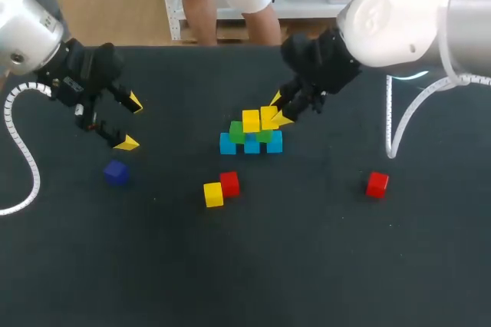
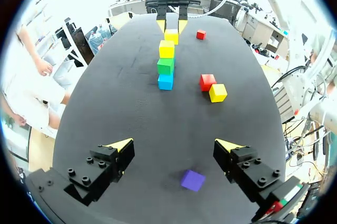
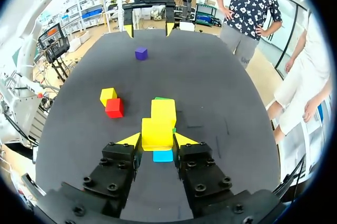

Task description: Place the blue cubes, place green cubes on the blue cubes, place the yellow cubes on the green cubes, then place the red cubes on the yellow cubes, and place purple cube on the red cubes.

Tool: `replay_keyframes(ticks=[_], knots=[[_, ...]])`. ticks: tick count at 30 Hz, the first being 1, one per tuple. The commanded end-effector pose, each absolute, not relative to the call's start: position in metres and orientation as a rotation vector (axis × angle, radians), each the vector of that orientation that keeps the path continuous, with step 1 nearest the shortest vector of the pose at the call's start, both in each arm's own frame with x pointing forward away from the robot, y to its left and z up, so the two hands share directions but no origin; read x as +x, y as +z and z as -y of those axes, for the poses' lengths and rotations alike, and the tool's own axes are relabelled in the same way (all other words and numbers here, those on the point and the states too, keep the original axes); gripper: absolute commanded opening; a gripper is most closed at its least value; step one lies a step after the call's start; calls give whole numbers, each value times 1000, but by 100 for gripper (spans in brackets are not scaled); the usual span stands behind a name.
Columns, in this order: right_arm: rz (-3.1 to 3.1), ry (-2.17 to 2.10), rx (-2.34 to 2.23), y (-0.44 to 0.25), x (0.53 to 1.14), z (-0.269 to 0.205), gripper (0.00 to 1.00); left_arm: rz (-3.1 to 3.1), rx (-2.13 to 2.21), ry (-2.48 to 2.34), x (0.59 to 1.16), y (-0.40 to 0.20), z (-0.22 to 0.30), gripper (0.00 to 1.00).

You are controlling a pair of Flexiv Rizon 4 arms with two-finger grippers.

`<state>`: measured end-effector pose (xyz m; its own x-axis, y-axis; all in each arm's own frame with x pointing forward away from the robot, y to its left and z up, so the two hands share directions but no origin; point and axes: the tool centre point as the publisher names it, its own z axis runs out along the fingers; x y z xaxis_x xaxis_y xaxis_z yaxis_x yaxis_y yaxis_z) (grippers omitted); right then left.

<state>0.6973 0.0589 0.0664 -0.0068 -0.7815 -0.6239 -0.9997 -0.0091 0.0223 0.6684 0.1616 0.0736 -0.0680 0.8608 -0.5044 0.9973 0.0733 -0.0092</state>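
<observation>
Currently, item by item:
1. blue cubes [image 1: 252, 145] – qty 3, in one row with small gaps, mid counter [image 1: 322, 265]. Row's long axis runs across, from left-arm side to right-arm side. Each cube is equal-sided, so no long axis of its own; plain solid colour, flat faces
2. green cubes [image 1: 236, 132] – qty 2, 2nd layer on the blue row, faces square w/ it
3. placed yellow cube [image 1: 251, 120] – 3rd layer, sits on the green layer
4. held yellow cube [image 3: 157, 133] – just beside item 3, over the green layer; resting on it or a hair above, can't tell. Edges approx. in line w/ the row
5. right gripper [image 1: 278, 110] – fingers closed on item 4 from two sides, yellow tips flanking it
6. loose yellow cube [image 1: 213, 194] + near red cube [image 1: 229, 183] – touching each other, on the robot's side of the stack, pair set on a slant to the row
7. far red cube [image 1: 377, 184] – alone, well apart, right-arm side
8. purple cube [image 2: 192, 180] – alone, left-arm side, on counter close by item 9, untouched
9. left gripper [image 1: 126, 122] – wide open, holds nothing, hangs above counter, well apart from the stack
</observation>
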Motion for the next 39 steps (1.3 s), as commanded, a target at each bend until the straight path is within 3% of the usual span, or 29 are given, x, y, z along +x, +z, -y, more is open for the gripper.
replay_keyframes(ticks=[1, 39], knots=[[-1840, 670, -1841, 65, 699, -59, 0, -1984, 1844, -510, 667, 73, -163, 100], [-1845, 682, -1843, 57, 703, -60, 3, -1984, 1844, -510, 667, 73, -163, 100]])
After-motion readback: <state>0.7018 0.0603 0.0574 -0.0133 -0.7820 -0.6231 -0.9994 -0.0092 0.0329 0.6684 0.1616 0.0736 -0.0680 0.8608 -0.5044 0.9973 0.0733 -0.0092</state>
